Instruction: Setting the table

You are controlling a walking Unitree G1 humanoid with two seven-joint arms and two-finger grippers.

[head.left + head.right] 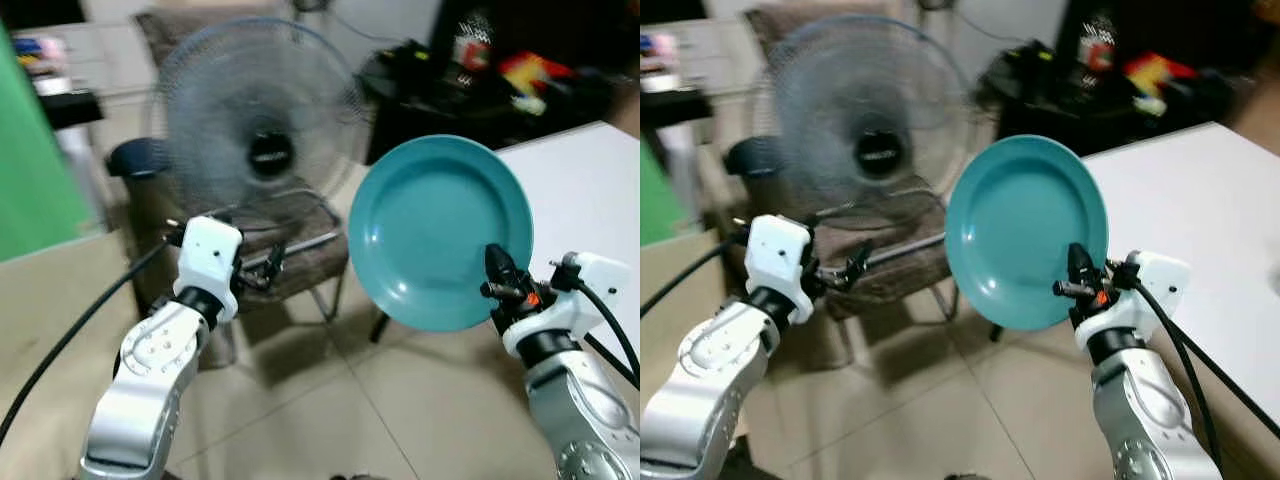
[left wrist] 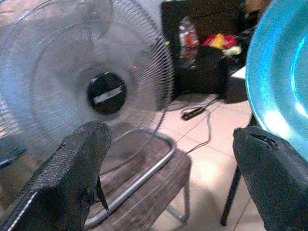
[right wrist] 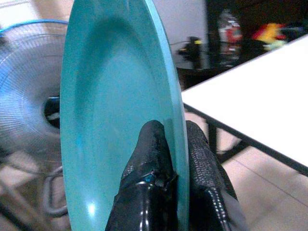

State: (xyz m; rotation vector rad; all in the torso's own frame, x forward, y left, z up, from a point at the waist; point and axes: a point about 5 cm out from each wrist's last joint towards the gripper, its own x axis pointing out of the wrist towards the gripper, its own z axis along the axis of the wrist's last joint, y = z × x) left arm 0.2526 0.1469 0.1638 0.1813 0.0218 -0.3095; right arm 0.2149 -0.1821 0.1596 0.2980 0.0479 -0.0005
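Beige floor tiles [image 1: 400, 400] spread below a standing fan [image 1: 255, 125], which rises in front of a brown chair's backrest. To the right of the fan, the right gripper [image 1: 497, 275] is clenched on the lower rim of a teal plate [image 1: 440, 225], one finger on each face. The plate stands nearly upright in the air, between the fan and the white table [image 1: 590, 190]. In front of the fan, the left gripper [image 2: 168, 173] hangs released, fingers wide apart and holding nothing.
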